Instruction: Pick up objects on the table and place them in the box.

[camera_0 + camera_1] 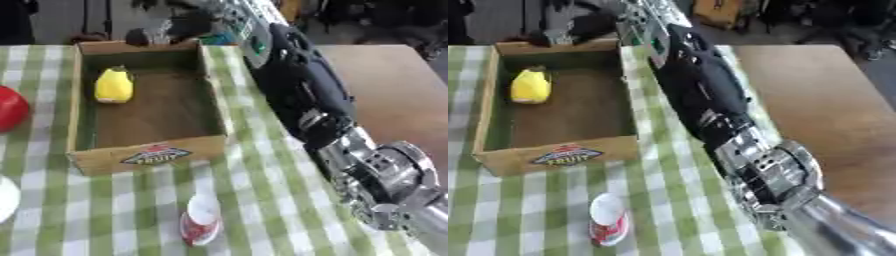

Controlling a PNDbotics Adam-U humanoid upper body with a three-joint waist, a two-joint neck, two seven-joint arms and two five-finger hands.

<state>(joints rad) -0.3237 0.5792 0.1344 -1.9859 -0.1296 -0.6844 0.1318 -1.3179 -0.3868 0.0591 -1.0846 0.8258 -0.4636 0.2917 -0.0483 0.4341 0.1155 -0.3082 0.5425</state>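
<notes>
From my seat I see the right arm (pixel 306 100) stretched diagonally up the frame, blocking much of the green checked tablecloth (pixel 262 200). The right hand (pixel 566 27) sits past the box's far rim, dark and blurred; I cannot tell whether its fingers are curled or holding anything. The left hand is out of sight. The wooden box (pixel 140 155) holds a yellow object (pixel 114 86) near its far left corner. In front of the box, a red and white cup (pixel 201 220) stands on the cloth. A red object (pixel 10 107) is cut off at the left edge, a white one (pixel 5 197) below it.
</notes>
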